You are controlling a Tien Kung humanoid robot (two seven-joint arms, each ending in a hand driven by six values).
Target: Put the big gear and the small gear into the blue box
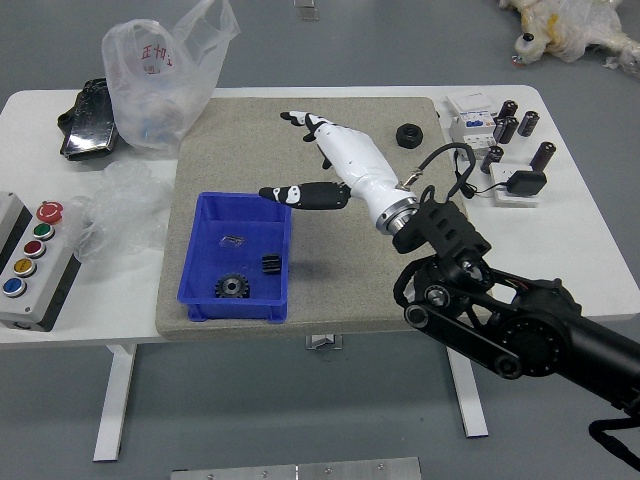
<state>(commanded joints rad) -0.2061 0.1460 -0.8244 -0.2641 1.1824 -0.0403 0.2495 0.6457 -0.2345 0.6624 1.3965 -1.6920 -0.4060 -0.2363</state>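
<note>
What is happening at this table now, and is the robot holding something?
The robot's right hand is above the mat, with its fingers spread and nothing in them. A dark toothed gear lies in the blue box, near its front wall. A smaller dark ribbed piece is also in the box; it may be the other gear, but I cannot tell for certain. The left arm is out of view. Both gears may be in place already.
</note>
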